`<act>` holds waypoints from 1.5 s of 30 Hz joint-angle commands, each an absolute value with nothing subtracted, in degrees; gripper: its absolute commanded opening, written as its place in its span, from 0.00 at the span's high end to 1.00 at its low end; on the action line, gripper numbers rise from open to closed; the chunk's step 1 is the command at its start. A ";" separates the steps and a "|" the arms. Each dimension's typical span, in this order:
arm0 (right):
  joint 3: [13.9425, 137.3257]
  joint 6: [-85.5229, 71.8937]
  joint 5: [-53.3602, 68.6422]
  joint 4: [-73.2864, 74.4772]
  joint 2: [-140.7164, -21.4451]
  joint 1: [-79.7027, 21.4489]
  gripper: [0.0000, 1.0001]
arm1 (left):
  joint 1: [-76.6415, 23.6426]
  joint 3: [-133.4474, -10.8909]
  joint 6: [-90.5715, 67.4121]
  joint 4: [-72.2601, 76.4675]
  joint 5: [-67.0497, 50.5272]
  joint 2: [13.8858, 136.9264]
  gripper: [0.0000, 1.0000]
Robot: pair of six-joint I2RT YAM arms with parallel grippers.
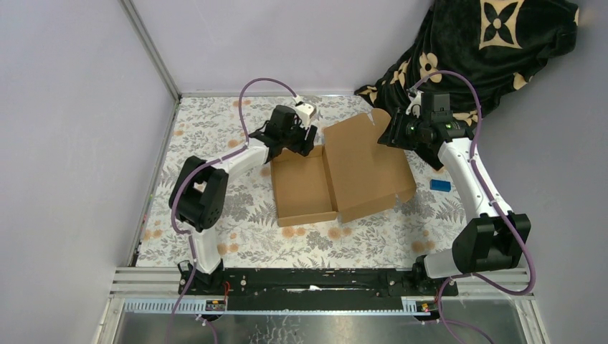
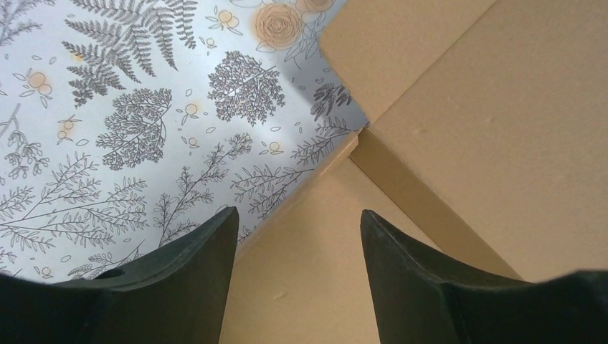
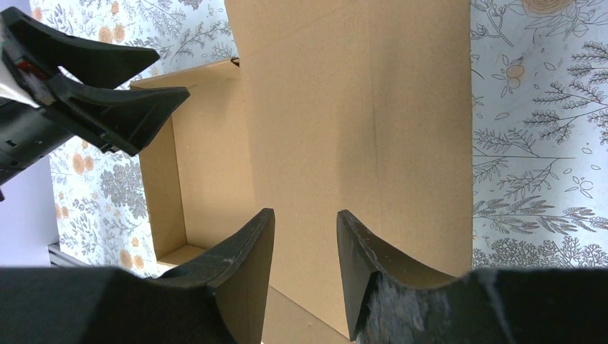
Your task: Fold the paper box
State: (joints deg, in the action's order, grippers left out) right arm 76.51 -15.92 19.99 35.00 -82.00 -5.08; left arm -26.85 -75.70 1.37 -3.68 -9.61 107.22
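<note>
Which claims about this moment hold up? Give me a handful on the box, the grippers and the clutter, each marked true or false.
1. The paper box has its tray walls standing and its lid open. True.
2. The small blue object lies inside the tray. False: it sits on the table, right of the box.
3. The left gripper is open at the tray's far edge. True.
4. The dark cloth covers the box. False: it is bunched in the far right corner, not over the box.
5. The right gripper is fully shut. False: its jaws stand apart over the lid.
</note>
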 commanded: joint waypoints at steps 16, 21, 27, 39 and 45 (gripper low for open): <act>75.76 -16.13 22.72 32.52 -82.16 -4.86 0.55 | -23.34 -80.40 3.42 -4.75 -14.84 115.83 0.35; 76.11 -16.20 23.12 32.41 -82.61 -4.91 0.55 | -23.31 -80.87 1.63 -5.63 -11.72 116.54 0.44; 75.62 -16.35 23.46 31.85 -82.79 -4.90 0.55 | -23.36 -77.73 -1.69 -4.89 -7.48 114.76 0.64; 73.99 -17.08 24.61 30.56 -81.89 -4.96 0.56 | -29.29 -67.09 -7.47 -4.59 10.78 106.76 0.70; 72.96 -17.01 24.62 30.31 -81.16 -4.99 0.56 | -32.42 -65.82 -9.95 -3.91 16.35 105.44 0.51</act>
State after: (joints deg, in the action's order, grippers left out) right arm 73.25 -16.80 23.51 32.18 -82.63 -5.08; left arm -31.27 -66.39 -7.33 -5.26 9.87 107.04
